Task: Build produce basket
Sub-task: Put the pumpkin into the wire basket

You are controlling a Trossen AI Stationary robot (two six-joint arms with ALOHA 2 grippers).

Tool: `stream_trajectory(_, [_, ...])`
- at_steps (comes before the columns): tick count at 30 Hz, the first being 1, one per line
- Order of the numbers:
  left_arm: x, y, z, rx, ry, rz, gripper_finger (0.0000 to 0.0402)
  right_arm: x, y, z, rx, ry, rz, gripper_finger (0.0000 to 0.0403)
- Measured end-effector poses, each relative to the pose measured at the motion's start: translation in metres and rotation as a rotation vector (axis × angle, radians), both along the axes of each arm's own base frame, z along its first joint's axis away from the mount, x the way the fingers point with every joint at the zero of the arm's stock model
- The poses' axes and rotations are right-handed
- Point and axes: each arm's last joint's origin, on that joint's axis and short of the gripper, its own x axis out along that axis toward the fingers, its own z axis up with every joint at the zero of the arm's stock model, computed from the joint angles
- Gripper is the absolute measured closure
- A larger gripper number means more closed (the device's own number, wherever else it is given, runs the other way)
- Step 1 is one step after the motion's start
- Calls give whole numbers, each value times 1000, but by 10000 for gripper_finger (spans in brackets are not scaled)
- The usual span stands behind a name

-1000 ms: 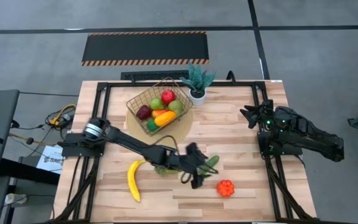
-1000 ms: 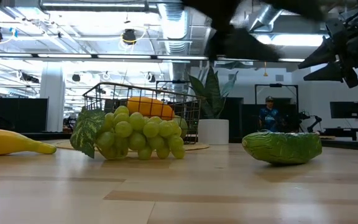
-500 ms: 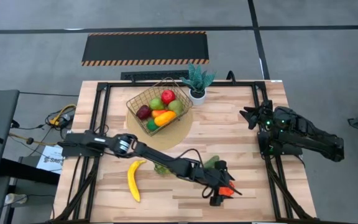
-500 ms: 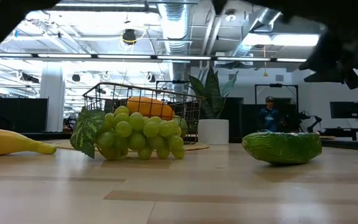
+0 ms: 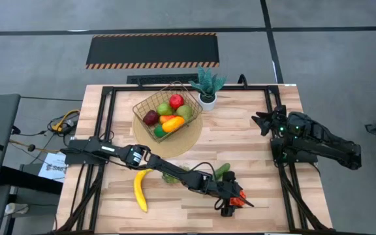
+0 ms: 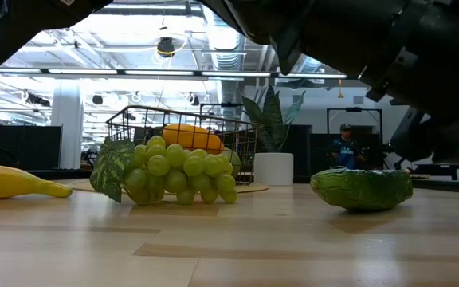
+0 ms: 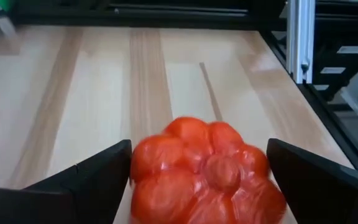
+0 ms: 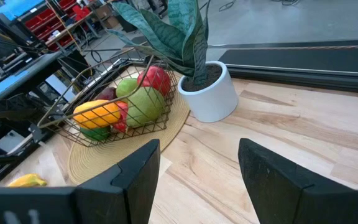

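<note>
— Where's your left hand [image 5: 235, 201] sitting?

— Stretched to the near right part of the surface [image 5: 260, 156]. Your wrist view shows its fingers [image 7: 98, 177] spread on both sides of the orange ribbed piece [image 7: 207, 171], which rests on the wood between them. Released, not yet clenched; whether the pads touch the piece is hard to judge.

— And the basket [image 5: 167, 111]?

— Far centre, on the round tan mat [image 5: 187, 138], next to the potted plant [image 5: 207, 85]. Already in it: a red apple [image 5: 176, 100], green pieces, a purple one, and an orange-yellow fruit [image 5: 173, 123].

— What's loose outside?

— The banana [image 5: 140, 188] lies near the left front. The green grapes [image 6: 178, 174] sit behind the left arm, and the cucumber [image 6: 362, 189] lies on the wood just beside your left hand.

— Right hand [image 8: 197, 171]?

— Parked at the right edge, well apart from the produce, fingers open, holding nothing.
</note>
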Motion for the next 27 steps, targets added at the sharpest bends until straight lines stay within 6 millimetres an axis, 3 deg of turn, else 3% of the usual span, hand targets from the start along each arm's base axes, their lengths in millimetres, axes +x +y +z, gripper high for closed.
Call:
stream_trajectory(7, [-1,0,-3,2,25,-9,52,0,0,0,0,0,0,163])
stream_trajectory(16, [-2,-2,-3,-31,45,-10,125,0,0,0,0,0,0,163])
stream_trajectory(22, [1,-1,9,-49,68,0,127,0,0,0,0,0,-1,163])
stream_trajectory(27, [6,11,36,-47,110,24,124,0,0,0,0,0,-1,163])
